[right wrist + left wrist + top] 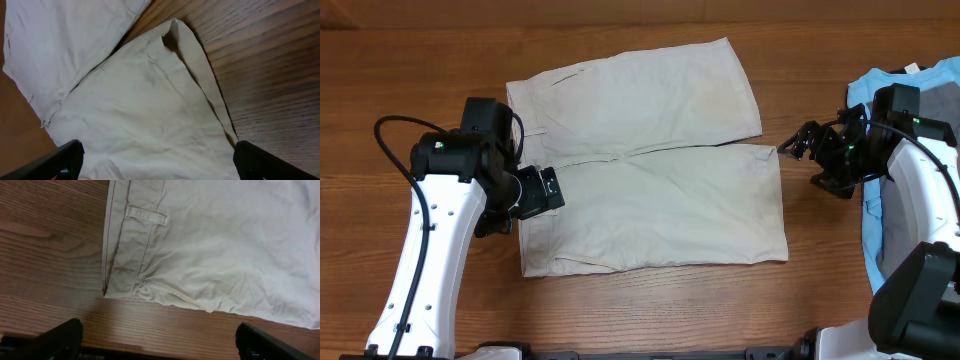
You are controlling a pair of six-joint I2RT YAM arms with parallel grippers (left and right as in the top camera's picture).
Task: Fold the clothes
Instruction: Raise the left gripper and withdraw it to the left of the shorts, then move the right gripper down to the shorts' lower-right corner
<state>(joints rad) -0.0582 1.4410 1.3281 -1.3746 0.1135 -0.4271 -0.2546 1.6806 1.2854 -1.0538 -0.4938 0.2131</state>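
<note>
The beige shorts lie flat on the wooden table, with the waistband to the left and both legs reaching right. My left gripper is at the waistband's left edge. In the left wrist view it is open over bare wood, just short of the shorts' waistband corner. My right gripper is at the legs' right end, near the split between them. In the right wrist view it is open and empty above a leg hem of the shorts.
A light blue T-shirt with a grey garment on it lies at the right edge, under the right arm. The table is brown wood.
</note>
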